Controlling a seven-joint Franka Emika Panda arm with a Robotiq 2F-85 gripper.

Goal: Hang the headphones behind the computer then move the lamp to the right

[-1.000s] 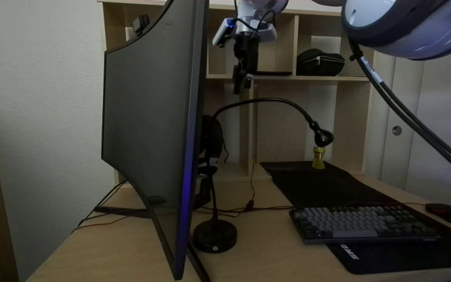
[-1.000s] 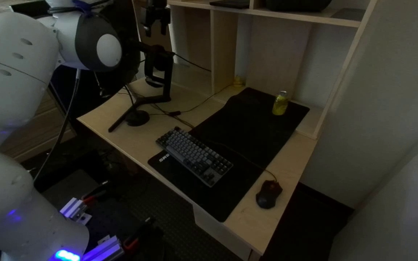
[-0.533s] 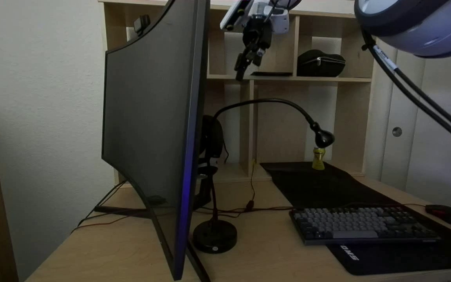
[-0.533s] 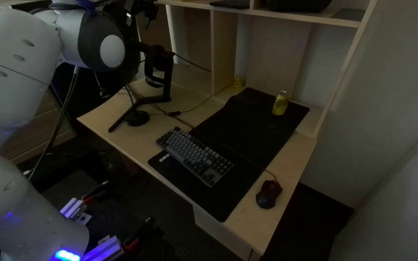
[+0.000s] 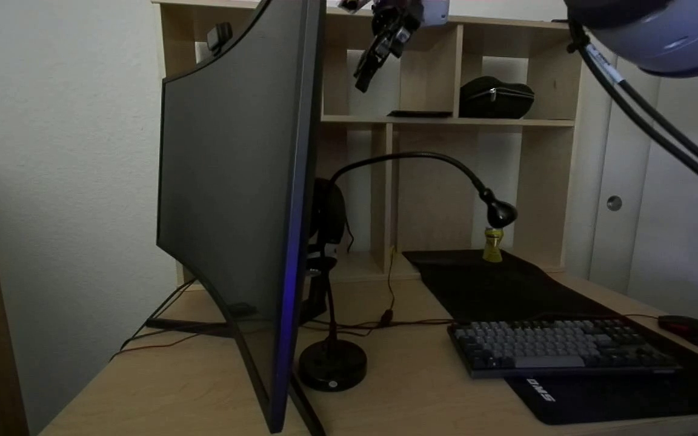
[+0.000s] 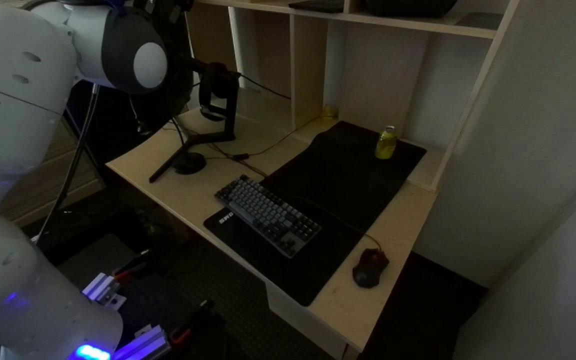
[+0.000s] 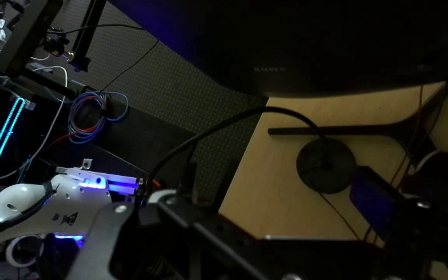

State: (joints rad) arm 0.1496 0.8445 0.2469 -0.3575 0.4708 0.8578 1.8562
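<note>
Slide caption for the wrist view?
Round-based black gooseneck lamp on pale wooden desk, large dark curved monitor at upper right.

The smooth white robot arm (image 6: 13, 125) has a dark grey joint shell (image 6: 118, 55), black cables (image 5: 634, 114), glowing blue light (image 6: 93, 352) and black two-fingered gripper (image 5: 378, 69).

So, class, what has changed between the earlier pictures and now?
In both exterior views the end effector has risen, and it has tilted from nearly vertical to a slant. No object was visibly gripped or released. The lamp, monitor, keyboard, mouse and yellow can stayed put.
</note>
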